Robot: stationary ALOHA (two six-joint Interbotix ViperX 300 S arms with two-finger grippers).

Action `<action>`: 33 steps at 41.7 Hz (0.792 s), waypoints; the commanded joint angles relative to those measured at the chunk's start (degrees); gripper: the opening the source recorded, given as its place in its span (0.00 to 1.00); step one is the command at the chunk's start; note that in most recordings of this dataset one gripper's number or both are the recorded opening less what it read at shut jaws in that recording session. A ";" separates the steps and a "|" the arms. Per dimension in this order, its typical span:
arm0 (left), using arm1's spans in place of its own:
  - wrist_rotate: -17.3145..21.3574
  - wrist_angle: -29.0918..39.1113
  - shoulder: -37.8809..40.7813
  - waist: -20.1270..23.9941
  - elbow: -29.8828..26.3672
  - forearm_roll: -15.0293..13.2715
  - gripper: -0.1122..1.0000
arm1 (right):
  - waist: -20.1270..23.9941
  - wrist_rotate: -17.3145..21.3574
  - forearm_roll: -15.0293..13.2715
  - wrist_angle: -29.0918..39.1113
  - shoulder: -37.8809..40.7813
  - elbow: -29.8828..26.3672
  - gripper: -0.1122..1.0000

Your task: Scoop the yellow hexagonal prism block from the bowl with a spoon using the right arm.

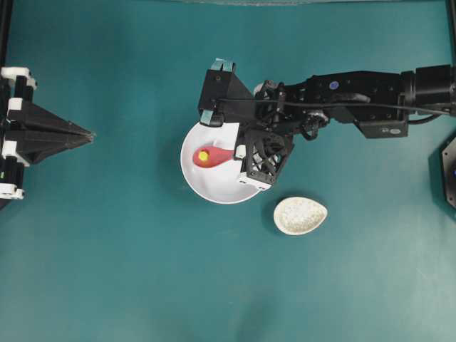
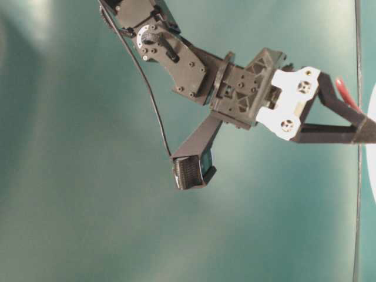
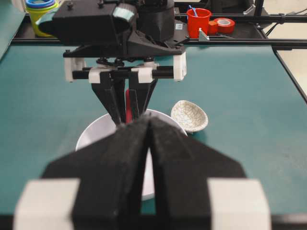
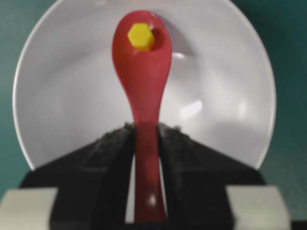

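The white bowl [image 1: 214, 191] [image 4: 67, 96] stands mid-table. Over it my right gripper [image 4: 145, 128] is shut on the handle of the pink-red spoon [image 4: 144, 81] [image 1: 216, 157], whose scoop points left above the bowl's inside. The yellow hexagonal prism block [image 4: 140, 36] [image 1: 204, 154] lies in the scoop near its tip. From the left wrist view the spoon's handle [image 3: 128, 106] shows red between the right gripper's fingers above the bowl [image 3: 93, 134]. My left gripper [image 1: 89, 135] [image 3: 149, 122] is held up over the table's left side, shut and with nothing in it.
A small speckled off-white dish [image 1: 300, 215] [image 3: 190, 115] sits just right of and below the bowl. Behind the table's far rail stand a red cup [image 3: 198, 21], a tape roll [image 3: 224, 24] and stacked coloured rings [image 3: 41, 7].
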 commanded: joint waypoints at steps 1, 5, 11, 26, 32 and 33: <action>-0.09 -0.79 0.44 0.00 -0.62 0.09 0.11 | 0.09 0.09 0.09 -0.44 -2.11 -1.41 0.31; -0.09 -0.88 0.44 0.00 -0.62 0.09 0.11 | 0.09 0.09 0.18 -0.62 -3.34 -1.05 0.31; -0.09 -0.88 0.44 0.00 -0.62 0.09 0.11 | 0.09 0.09 0.18 -0.97 -6.06 0.35 0.31; -0.09 -0.88 0.44 -0.09 -0.62 0.09 0.11 | 0.09 -0.35 0.09 -12.92 -17.67 9.32 0.31; -0.18 -0.88 0.44 -0.09 -0.62 0.09 0.11 | 0.09 -0.09 0.09 -17.58 -23.38 13.36 0.31; -0.18 -0.97 0.44 0.00 -0.62 0.09 0.11 | 0.09 -0.09 0.09 -18.02 -24.17 13.80 0.31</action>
